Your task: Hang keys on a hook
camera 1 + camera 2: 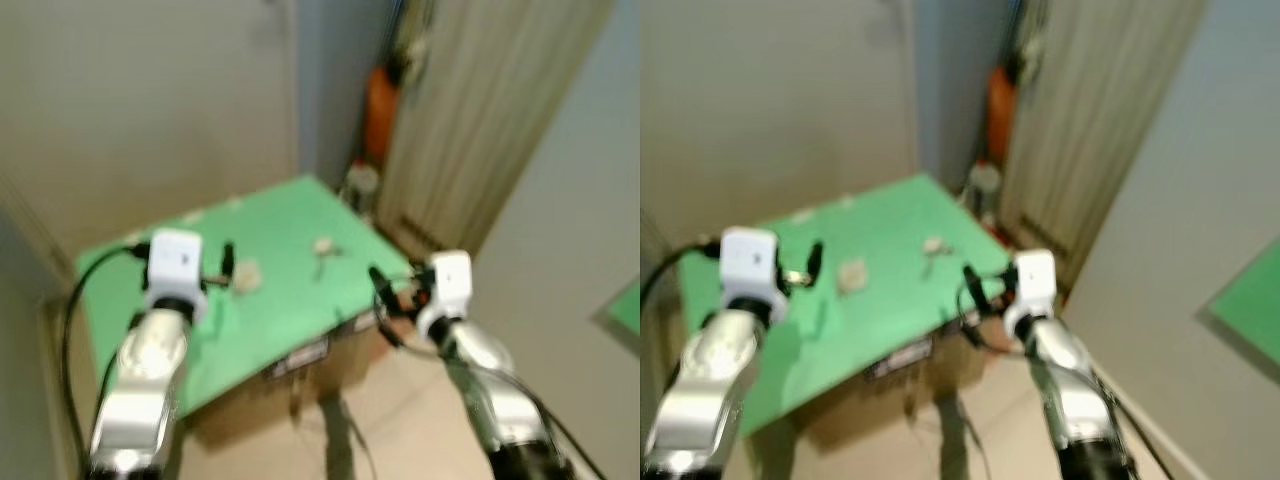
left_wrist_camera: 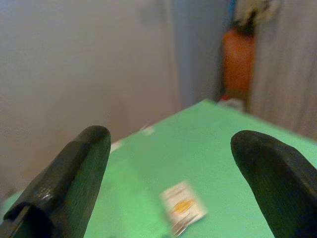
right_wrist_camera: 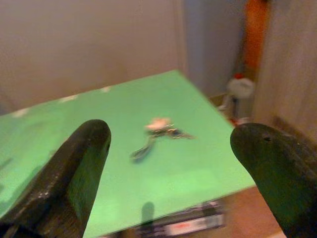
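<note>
Both grippers' jaws spread; keys (image 3: 159, 130) lie far on tabletop (image 1: 290, 300) (light, jangly; best pinch the ring).

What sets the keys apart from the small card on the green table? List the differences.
1. The keys are a thin, dark, straggling bunch with a pale tag; the small card is flat, whitish, with an orange mark.
2. The keys lie nearer the right gripper; the card lies by the left gripper.

Both rest loose on the green table, untouched, with both grippers open.
</note>
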